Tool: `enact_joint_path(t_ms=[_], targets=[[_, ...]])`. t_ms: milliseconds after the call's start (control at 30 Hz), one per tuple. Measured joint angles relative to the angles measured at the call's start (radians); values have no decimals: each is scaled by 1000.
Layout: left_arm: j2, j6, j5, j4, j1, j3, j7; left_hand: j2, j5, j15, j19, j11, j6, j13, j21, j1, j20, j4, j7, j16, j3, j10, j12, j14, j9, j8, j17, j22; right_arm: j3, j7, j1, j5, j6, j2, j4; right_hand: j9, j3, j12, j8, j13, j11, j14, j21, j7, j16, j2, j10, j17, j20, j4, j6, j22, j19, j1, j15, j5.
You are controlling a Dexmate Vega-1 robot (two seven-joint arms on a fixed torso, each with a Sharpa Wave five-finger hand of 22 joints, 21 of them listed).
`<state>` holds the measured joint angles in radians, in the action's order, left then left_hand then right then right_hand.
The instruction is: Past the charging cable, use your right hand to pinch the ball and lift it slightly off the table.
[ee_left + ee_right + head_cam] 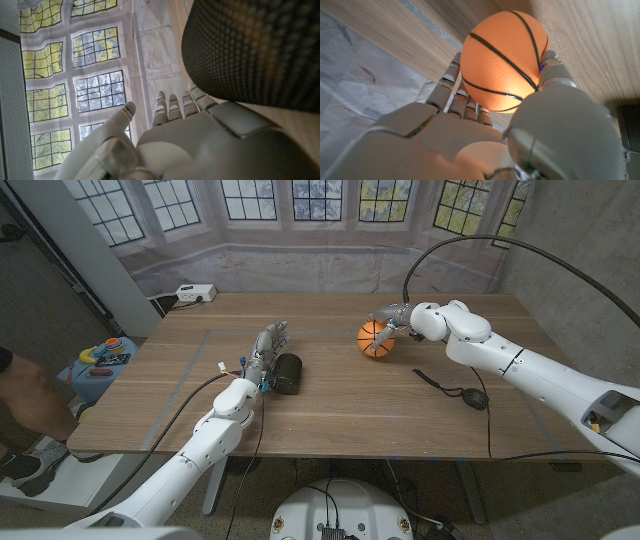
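Orange ball (377, 340), black seam lines

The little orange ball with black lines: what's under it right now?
The right hand grips the small orange basketball-patterned ball, fingers one side, thumb opposite. Wooden table lies beneath; whether they touch is hidden.

Head camera looks down over the worktop (340, 395); each wrist camera sits close behind its hand, probably inverted, the left one showing the windows (95, 90).
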<state>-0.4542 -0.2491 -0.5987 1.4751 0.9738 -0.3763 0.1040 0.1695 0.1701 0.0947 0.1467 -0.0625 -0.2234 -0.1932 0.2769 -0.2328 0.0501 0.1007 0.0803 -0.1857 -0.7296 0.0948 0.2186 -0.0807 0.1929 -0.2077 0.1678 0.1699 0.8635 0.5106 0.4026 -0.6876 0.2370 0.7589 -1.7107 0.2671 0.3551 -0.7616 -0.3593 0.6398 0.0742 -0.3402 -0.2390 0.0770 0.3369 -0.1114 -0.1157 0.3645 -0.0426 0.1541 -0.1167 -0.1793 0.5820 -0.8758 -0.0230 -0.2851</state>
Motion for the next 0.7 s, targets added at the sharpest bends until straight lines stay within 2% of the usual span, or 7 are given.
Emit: enact_joint_path(t_ms=[700], targets=[[-5,9,2,15,2,-8,-3,0,0,-5,4,4,-13,0,-7,0,-4,0,6,5,-9,4,0,-5,0,0,0,0,-101,-42,61,218,26,37,-56,0,2,-4,0,8,0,-5,0,-2,-5,0,1,9,0,-3,-5,0,0,-2,5,1]])
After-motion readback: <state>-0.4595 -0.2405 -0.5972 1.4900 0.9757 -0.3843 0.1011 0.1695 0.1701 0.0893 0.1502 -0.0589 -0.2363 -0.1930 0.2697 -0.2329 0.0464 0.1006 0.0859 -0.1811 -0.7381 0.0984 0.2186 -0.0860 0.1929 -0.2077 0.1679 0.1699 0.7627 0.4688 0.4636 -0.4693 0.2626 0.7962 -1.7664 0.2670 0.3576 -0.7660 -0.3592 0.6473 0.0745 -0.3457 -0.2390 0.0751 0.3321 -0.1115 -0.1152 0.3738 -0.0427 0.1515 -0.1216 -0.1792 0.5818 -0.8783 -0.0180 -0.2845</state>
